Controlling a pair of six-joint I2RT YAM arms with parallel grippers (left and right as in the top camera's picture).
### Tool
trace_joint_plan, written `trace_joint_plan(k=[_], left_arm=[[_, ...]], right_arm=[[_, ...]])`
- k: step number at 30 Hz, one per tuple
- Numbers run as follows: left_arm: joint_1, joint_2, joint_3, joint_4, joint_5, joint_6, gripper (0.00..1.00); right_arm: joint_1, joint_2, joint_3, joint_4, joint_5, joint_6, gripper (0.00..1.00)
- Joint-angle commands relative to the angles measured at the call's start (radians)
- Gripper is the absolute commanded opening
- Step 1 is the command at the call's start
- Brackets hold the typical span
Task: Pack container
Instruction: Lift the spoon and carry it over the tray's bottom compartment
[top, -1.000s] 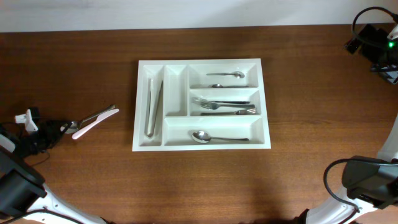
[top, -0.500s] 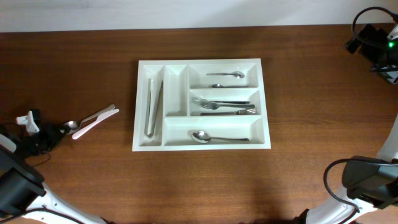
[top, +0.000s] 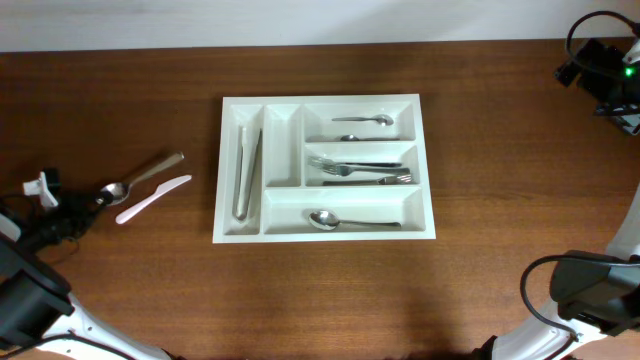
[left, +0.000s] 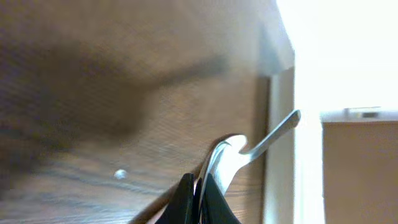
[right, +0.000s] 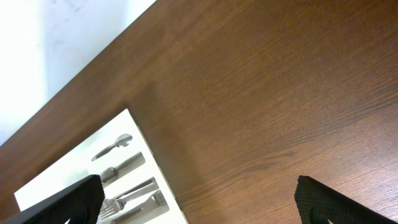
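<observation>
The white five-compartment container (top: 428, 170) lies in the middle of the table and also shows in the right wrist view (right: 134, 134). It holds tongs (top: 245, 172), small spoons (top: 365, 120), forks (top: 360, 170) and a large spoon (top: 350, 221). My left gripper (top: 97, 197) is at the far left, shut on the bowl of a metal spoon (top: 150, 172). In the left wrist view the jaws (left: 200, 190) pinch the spoon (left: 233, 152), and its handle points away. A white plastic knife (top: 152, 198) lies loose beside the spoon. My right gripper (right: 199, 205) is open and empty, high at the back right.
The right arm's base and cables (top: 605, 70) are at the front right corner. The left arm's body (top: 25, 290) is at the front left edge. Brown wooden tabletop (top: 500, 270) surrounds the container.
The spoon has come apart from the white knife, and its handle has swung toward the back. My left gripper has risen slightly with the spoon's bowl. The right arm has not moved.
</observation>
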Motion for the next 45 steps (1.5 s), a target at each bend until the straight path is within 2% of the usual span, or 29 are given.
trace_joint_plan(k=[1,6,9,13,18,21,30,34,38,45], left_arm=[[-0.007,-0.108,0.078,-0.054,0.087,-0.002,0.02],[-0.063,-0.309,0.126,-0.159,0.086,0.005,0.02],[-0.153,-0.452,0.126,-0.21,0.026,0.005,0.02],[-0.352,-0.591,0.126,-0.268,-0.136,0.001,0.02],[-0.6,-0.618,0.107,-0.28,-0.15,-0.107,0.02],[-0.723,-0.615,0.043,-0.212,-0.152,-0.184,0.02],[-1.015,-0.614,-0.236,0.233,-0.296,-0.636,0.02],[-1.109,-0.614,-0.304,0.307,-0.381,-0.777,0.02],[-1.152,-0.614,-0.337,0.307,-0.416,-0.807,0.02],[-1.14,-0.614,-0.416,0.315,-0.475,-0.855,0.02]], right_arm=[[-0.008,0.002,-0.001,0.0,0.013,-0.002,0.99],[-0.008,0.002,-0.001,0.0,0.013,-0.002,0.99],[-0.008,0.002,-0.001,0.0,0.013,-0.002,0.99],[-0.008,0.002,-0.001,0.0,0.013,-0.002,0.99],[-0.008,0.002,-0.001,0.0,0.013,-0.002,0.99],[-0.008,0.002,-0.001,0.0,0.013,-0.002,0.99],[-0.008,0.002,-0.001,0.0,0.013,-0.002,0.99],[-0.008,0.002,-0.001,0.0,0.013,-0.002,0.99],[-0.008,0.002,-0.001,0.0,0.013,-0.002,0.99],[-0.008,0.002,-0.001,0.0,0.013,-0.002,0.99]])
